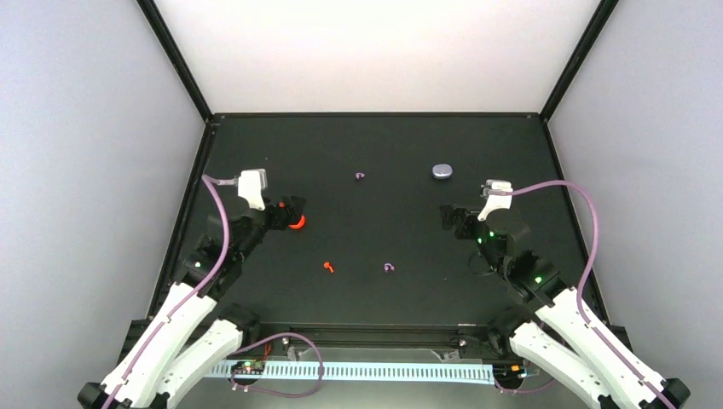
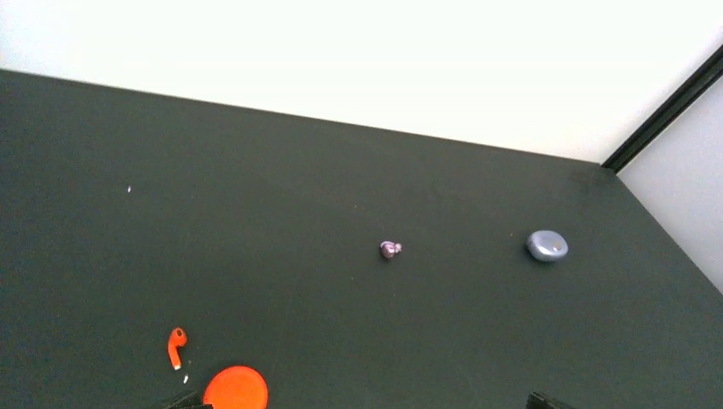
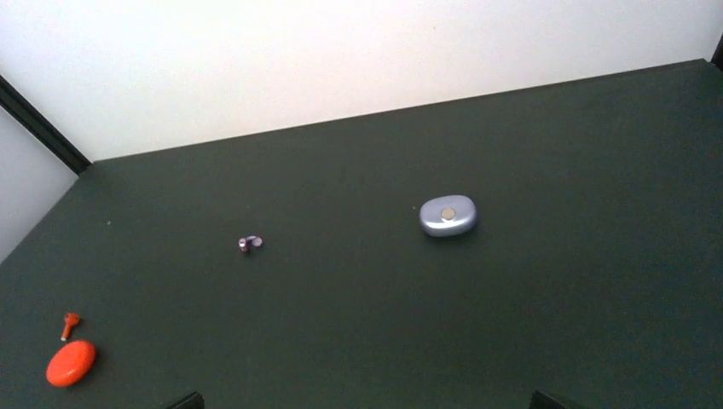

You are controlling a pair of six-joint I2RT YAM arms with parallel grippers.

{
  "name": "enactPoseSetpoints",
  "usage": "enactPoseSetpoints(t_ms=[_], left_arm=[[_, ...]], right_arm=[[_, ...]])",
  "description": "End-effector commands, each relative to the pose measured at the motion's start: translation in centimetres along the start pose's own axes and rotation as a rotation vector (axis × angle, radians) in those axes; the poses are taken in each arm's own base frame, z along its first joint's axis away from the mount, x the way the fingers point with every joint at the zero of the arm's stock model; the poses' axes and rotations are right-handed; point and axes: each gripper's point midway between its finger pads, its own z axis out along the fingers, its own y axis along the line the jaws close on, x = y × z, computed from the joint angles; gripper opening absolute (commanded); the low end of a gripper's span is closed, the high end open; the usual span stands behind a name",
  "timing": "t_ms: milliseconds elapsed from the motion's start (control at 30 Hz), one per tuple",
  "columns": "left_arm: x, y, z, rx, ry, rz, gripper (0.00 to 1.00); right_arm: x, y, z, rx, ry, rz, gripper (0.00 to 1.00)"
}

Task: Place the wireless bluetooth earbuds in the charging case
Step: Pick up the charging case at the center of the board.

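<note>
The left gripper (image 1: 292, 213) and right gripper (image 1: 452, 220) both gape wide, holding nothing. Tiny hooked earbuds lie loose on the black table (image 1: 384, 221): a red earbud (image 1: 328, 267) and a lavender earbud (image 1: 389, 267) near six o'clock, and a second lavender earbud (image 1: 361, 175) toward twelve.

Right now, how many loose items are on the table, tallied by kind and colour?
Purple earbuds: 2
Red-orange earbuds: 2
Lavender case: 1
Red-orange case: 1
Total: 6
</note>
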Motion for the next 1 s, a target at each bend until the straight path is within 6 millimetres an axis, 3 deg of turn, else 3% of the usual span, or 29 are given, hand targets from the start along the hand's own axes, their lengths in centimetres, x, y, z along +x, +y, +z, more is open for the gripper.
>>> enactPoseSetpoints(t_ms=[0,233,467,567,700,800,967], left_arm=[[-1.8,-0.9,-1.5,0.045,-0.083,0.040,0.99],[-1.3,-0.8,-1.6,0.055,-0.087,0.104,0.99],[-1.1,0.1,-1.5,0.012,-0.097,0.100,0.99],[-0.9,0.2,-1.3,0.003,-0.089,0.100,0.99],[-0.9,0.3,-1.2,-0.006,-0.084,0.097,0.99],[-0.9,0.3,-1.3,-0.001,-0.087,0.094,0.99],[-0.9,0.1,-1.4,0.010,-0.089,0.090,0.99]], right_arm=[[-0.6,0.5,-0.6,-0.029,-0.009,-0.037,1.00],[-0.2,2.3,-0.7,-0.119,0.038,-0.095,1.00],[0.5,3.5,1.0,-0.121,0.130,-0.083,0.99],[1.4,3.3,3.0,-0.070,0.151,-0.050,0.99],[2.3,1.2,6.7,0.029,0.170,0.062,0.99],[2.1,-0.1,9.9,0.066,0.174,0.171,0.97],[1.5,-3.4,16.1,0.208,0.202,0.179,0.97]])
